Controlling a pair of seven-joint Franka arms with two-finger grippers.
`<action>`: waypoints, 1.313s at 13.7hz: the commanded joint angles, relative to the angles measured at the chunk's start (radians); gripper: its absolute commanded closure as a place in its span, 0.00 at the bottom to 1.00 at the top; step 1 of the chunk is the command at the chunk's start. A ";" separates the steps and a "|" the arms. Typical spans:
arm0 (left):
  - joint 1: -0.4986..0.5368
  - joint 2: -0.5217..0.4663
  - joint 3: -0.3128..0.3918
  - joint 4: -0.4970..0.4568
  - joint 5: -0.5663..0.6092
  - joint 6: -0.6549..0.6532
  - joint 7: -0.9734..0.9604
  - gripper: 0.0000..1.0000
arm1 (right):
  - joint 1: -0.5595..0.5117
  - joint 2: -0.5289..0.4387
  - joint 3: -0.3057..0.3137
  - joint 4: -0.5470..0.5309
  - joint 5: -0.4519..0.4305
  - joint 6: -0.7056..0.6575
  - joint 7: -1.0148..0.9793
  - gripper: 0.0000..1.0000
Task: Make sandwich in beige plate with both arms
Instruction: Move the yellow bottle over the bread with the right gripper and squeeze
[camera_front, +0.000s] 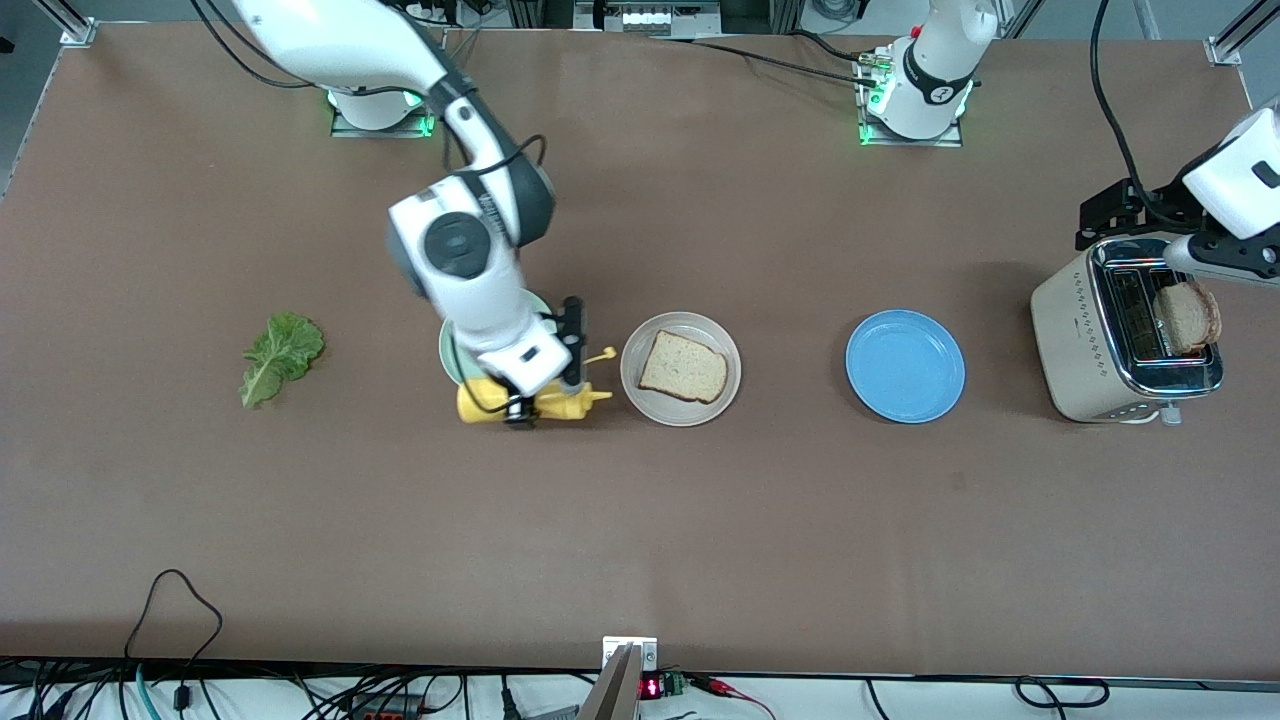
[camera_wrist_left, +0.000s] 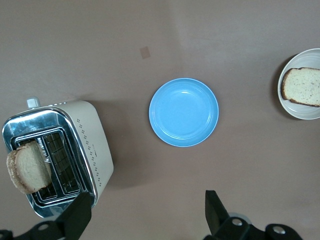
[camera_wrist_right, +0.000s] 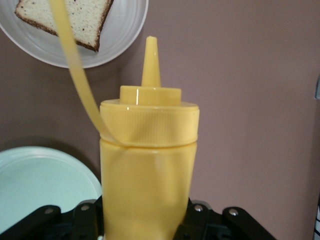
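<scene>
The beige plate (camera_front: 690, 412) (camera_wrist_left: 300, 112) (camera_wrist_right: 125, 25) sits mid-table with one slice of bread (camera_front: 683, 367) (camera_wrist_left: 302, 85) (camera_wrist_right: 90, 15) on it. My right gripper (camera_front: 520, 405) (camera_wrist_right: 147, 220) is shut on a yellow squeeze bottle (camera_front: 545, 402) (camera_wrist_right: 147, 165), held on its side with its nozzle toward the beige plate. My left gripper (camera_front: 1105, 215) (camera_wrist_left: 145, 215) hangs open and empty by the toaster (camera_front: 1085, 340) (camera_wrist_left: 90, 145). A second bread slice (camera_front: 1188, 317) (camera_wrist_left: 27, 167) stands up out of a toaster slot. The lettuce leaf (camera_front: 280, 357) lies toward the right arm's end of the table.
A mint green plate (camera_front: 450, 350) (camera_wrist_right: 40, 185) lies partly under the right arm, beside the beige plate. A blue plate (camera_front: 905, 366) (camera_wrist_left: 184, 112) sits bare between the beige plate and the toaster. The bottle's cap strap (camera_wrist_right: 80, 85) dangles loose.
</scene>
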 joint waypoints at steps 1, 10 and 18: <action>-0.047 -0.045 0.052 -0.045 -0.012 0.012 -0.006 0.00 | 0.083 0.052 -0.012 0.030 -0.155 -0.003 0.180 0.64; -0.056 -0.037 0.055 -0.037 -0.011 0.003 -0.004 0.00 | 0.264 0.202 -0.108 0.202 -0.278 -0.133 0.327 0.64; -0.053 -0.025 0.049 -0.034 -0.014 0.002 0.001 0.00 | 0.099 0.110 -0.100 0.202 0.033 -0.113 0.215 0.62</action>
